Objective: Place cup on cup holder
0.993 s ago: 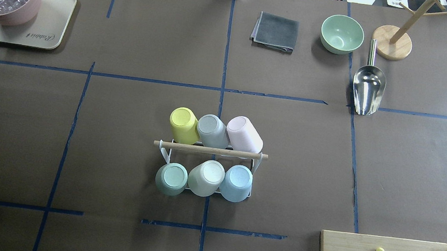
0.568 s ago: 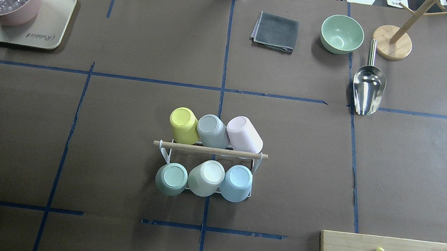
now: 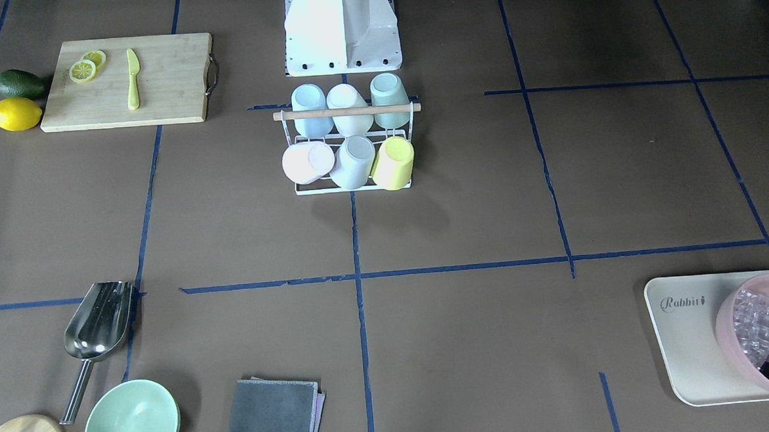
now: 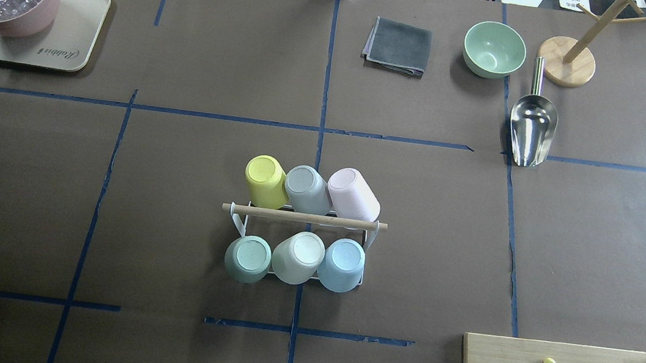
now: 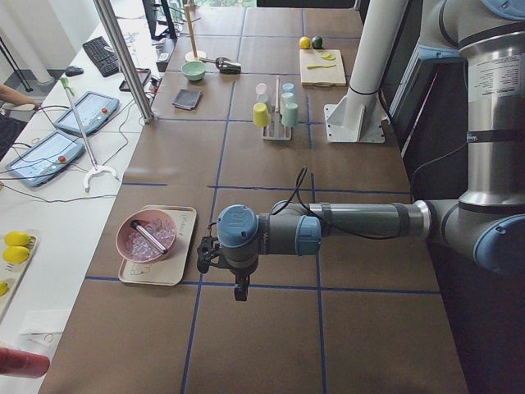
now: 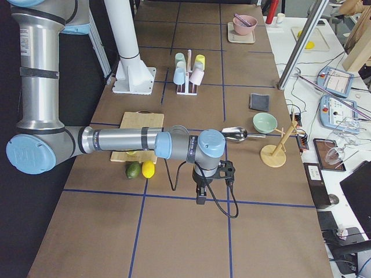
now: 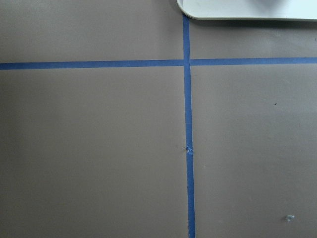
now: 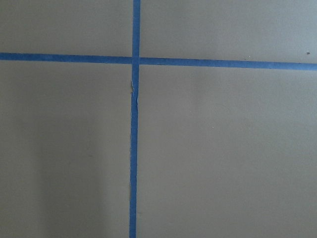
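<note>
Nothing on the table has moved since a second ago: from overhead I see the rack and every cup exactly where they were. The cup holder (image 4: 304, 217) stands midway along the counter, close to the robot-side edge, just ahead of the base. Six cups sit on it, mouths down and tilted. The yellow cup (image 4: 264, 180), grey cup (image 4: 306, 189) and pink cup (image 4: 352, 194) are in the far row. The green cup (image 4: 248, 257), cream cup (image 4: 297, 256) and blue cup (image 4: 342, 264) are in the near row. The left gripper (image 5: 239, 287) hangs pointing down over the counter's left end, near the tray (image 5: 182, 246). The right gripper (image 6: 201, 197) hangs over the right end, near the lemon (image 6: 148, 169). I see both from the side cameras only, so I cannot tell whether either is wide or narrow.
</note>
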